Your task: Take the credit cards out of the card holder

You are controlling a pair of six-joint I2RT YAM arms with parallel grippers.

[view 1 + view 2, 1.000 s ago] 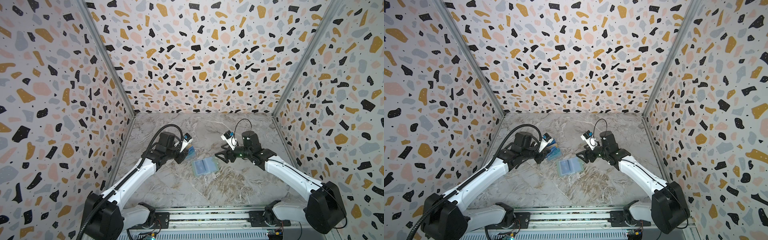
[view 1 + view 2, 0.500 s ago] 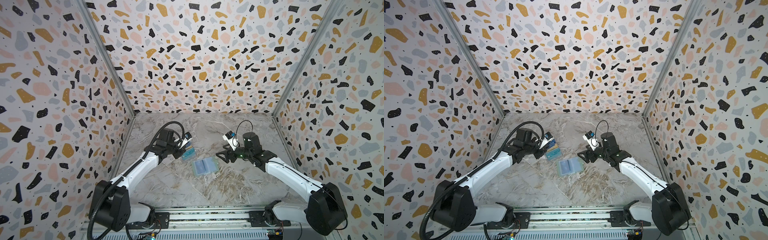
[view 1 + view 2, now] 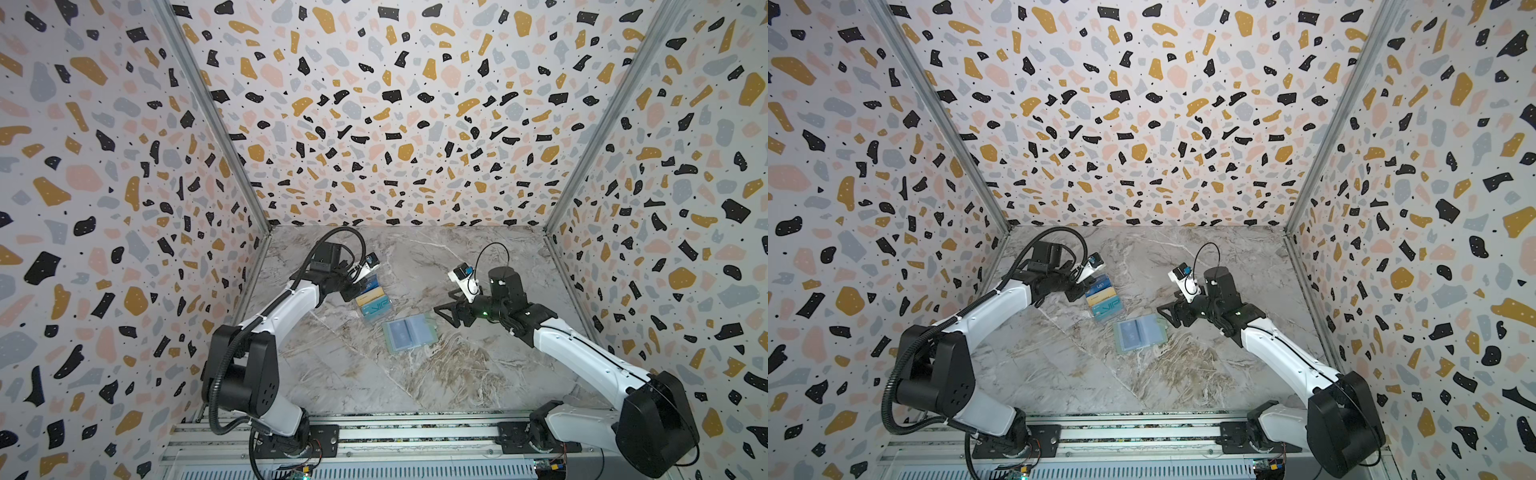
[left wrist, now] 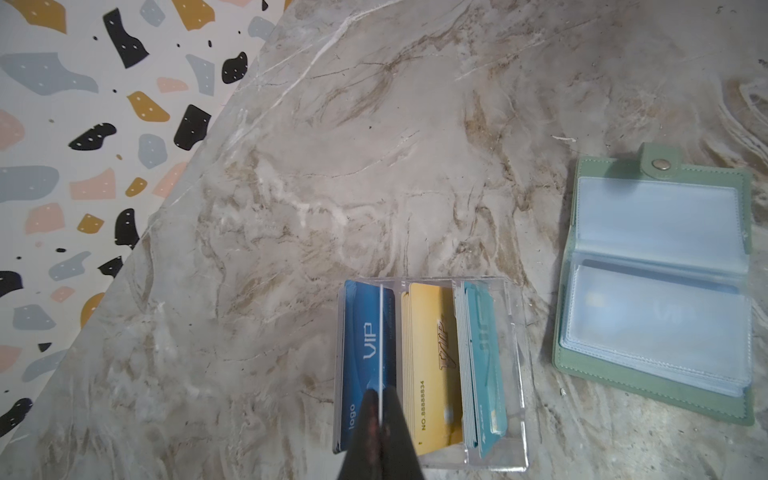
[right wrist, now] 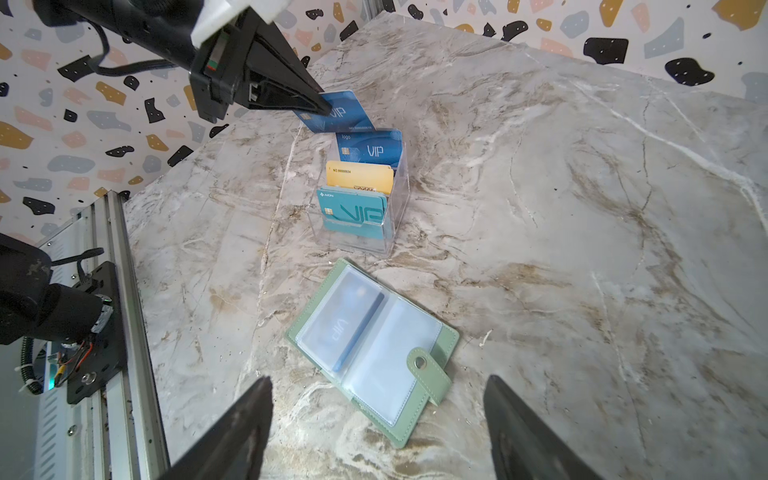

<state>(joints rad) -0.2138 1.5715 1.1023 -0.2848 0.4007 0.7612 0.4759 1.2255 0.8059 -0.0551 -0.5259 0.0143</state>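
Left gripper (image 5: 325,107) is clamped on the edge of a dark blue VIP card (image 5: 349,114), holding it just above the rear tier of the clear tiered stand (image 5: 399,195), evidently to file it with the blue cards there. A gold card (image 5: 359,178) and a teal card (image 5: 353,216) front the lower tiers. The mint-green card holder (image 5: 399,357) lies open on the marble tabletop (image 5: 582,208) near the stand, a sleeved blue card (image 5: 345,328) showing inside. The right gripper (image 5: 378,382) hovers over it, jaws wide apart, presumably poised for that card.
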